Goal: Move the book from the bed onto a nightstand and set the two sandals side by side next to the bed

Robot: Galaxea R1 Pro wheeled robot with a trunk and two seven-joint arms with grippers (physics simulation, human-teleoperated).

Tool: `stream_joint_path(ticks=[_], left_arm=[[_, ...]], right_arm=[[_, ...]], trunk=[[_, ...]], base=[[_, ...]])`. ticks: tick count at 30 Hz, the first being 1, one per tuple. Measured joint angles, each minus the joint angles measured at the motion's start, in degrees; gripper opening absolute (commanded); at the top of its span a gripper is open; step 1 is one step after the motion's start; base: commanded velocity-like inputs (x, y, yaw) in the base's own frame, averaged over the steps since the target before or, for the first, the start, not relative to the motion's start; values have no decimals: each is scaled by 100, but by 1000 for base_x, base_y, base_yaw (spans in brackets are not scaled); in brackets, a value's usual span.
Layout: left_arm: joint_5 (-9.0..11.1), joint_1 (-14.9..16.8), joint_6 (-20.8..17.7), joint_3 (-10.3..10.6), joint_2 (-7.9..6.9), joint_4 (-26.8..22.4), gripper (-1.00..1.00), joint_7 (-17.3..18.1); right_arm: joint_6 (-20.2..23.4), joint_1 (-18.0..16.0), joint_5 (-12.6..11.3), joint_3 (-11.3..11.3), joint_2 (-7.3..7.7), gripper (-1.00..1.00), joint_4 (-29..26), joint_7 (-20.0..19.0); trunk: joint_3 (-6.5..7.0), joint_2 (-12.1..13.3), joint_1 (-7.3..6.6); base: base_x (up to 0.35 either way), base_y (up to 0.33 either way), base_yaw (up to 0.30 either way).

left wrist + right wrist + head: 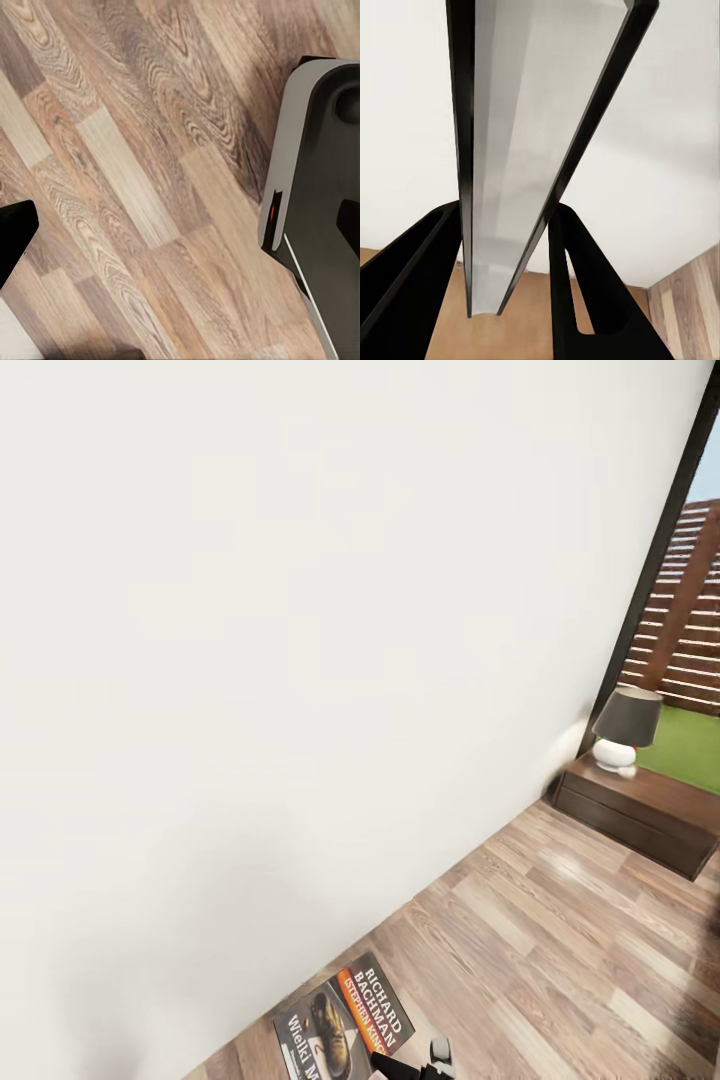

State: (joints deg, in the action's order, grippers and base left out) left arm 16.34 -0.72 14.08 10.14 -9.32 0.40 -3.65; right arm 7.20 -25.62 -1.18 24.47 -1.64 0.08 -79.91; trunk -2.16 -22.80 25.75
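Nearest us, at the bottom edge of the head view, we hold the thick dark grey book (345, 1025) with its orange band and white "RICHARD BACHMAN" lettering, cover facing up toward the camera, above the brown wood-plank floor (560, 960). The right gripper (420, 1065) shows as black and white parts at the book's lower corner. In the right wrist view the book (521, 150) runs edge-on between the two black fingers (577, 300), which are clamped on its lower end.

In the left wrist view we see the same plank floor (142, 165) below, with a grey and black part of the robot's body (315, 195) at one side; we cannot tell how the left gripper's fingers stand.

The floor lies bare from the book to the far corner. A plain white wall (300, 610) rises close beside it. Farther off, against that wall, stands a low dark brown wood cabinet (640, 815) carrying a small lamp with a white base and dark grey shade (625, 730). Behind it the tall dark-framed window (665, 540) shows green grass and a slatted wood fence.
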Motion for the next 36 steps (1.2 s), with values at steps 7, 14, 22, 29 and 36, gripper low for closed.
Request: stream_joint_path(ticks=[7,14,22,29,36], left_arm=[[1,0,0,0,0,0,100,0],[2,0,0,0,0,0,100,0],[0,0,0,0,0,0,100,0],[-2,0,0,0,0,0,100,0],[-2,0,0,0,0,0,100,0]], right_arm=[[-1,0,4,-1,-1,-100,0,0],[-3,0,3,0,-2,-100,0,0],[-4,0,6,-1,-9,-100,0,0],[-4,0,6,-1,-3,-100,0,0],[-6,0,6,-1,-3,-100,0,0]], trunk=[[-49,0,0],[-98,0,0],[-153,0,0],[-202,0,0],[-251,0,0]], base=[[1,3,-200],[0,1,-200],[0,0,-200],[0,0,-199],[0,0,-199]])
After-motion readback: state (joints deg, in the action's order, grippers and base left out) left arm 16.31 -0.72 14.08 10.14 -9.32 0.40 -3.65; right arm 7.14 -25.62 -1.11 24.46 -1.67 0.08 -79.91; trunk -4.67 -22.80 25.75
